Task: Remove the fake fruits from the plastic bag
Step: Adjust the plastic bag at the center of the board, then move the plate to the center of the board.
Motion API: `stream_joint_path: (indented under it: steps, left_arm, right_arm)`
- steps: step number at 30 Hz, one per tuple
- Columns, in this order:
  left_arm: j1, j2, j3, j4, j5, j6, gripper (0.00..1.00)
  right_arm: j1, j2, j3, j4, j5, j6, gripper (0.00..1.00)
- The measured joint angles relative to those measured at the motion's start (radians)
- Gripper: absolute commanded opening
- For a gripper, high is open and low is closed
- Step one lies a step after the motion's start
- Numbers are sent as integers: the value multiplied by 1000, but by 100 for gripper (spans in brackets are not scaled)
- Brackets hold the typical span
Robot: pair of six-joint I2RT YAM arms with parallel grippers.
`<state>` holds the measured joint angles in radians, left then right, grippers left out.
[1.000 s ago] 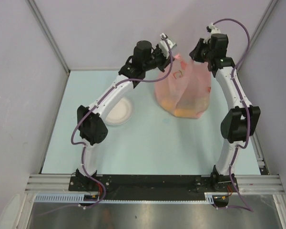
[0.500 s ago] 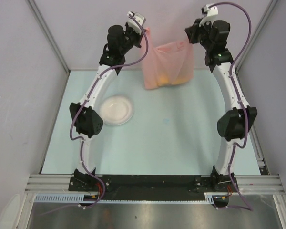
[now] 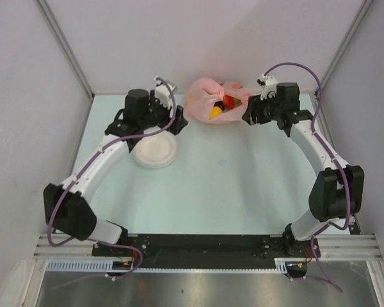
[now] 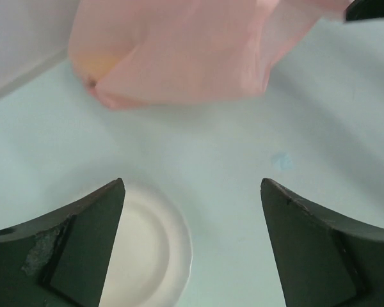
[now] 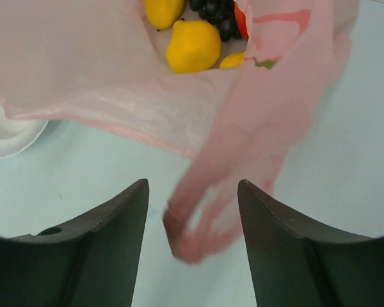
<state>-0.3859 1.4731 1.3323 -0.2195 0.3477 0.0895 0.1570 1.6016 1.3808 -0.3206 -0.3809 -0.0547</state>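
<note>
The pink plastic bag (image 3: 205,99) lies slumped on the table at the back, its mouth facing right. Inside the mouth show the fake fruits: a yellow piece (image 5: 192,45), dark grapes (image 5: 219,18) and a red slice (image 3: 229,101). My left gripper (image 3: 178,125) stands wide open just left of the bag, holding nothing; in the left wrist view its fingers (image 4: 83,236) frame part of the plate and bare table below the bag (image 4: 179,57). My right gripper (image 5: 193,183) is open at the bag's right side, and a blurred loop handle (image 5: 198,233) hangs loose between its fingers without being pinched.
A small white round plate (image 3: 155,151) sits on the table under the left arm, left of the bag, also seen as the plate (image 4: 147,256) in the left wrist view. Grey walls enclose the table on the left, back and right.
Both arms came down from holding the bag up by its handles. Both grippers opened and let go, and the bag dropped onto the table with its mouth open.
</note>
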Motion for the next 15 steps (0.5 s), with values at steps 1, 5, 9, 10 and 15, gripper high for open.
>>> stream_joint_path:
  steps: [1, 5, 9, 10, 15]
  left_arm:
    - [3, -36, -31, -31, -17, -3, 93]
    - [67, -161, -82, -119, -109, -12, 92]
    - [271, -201, -129, -111, -209, -78, 90]
    - [307, -190, -143, -108, -225, -93, 89]
    - [454, -60, -258, -97, -244, -174, 79]
  right_arm:
    - [-1, -8, -2, -19, -2, -3, 70]
    - [-13, -101, -3, -60, -5, -12, 85]
    - [-10, -240, -2, -65, -19, -13, 94]
    - [0, -271, 3, -64, -20, -10, 95]
    - [60, -301, 98, -63, -19, -2, 94]
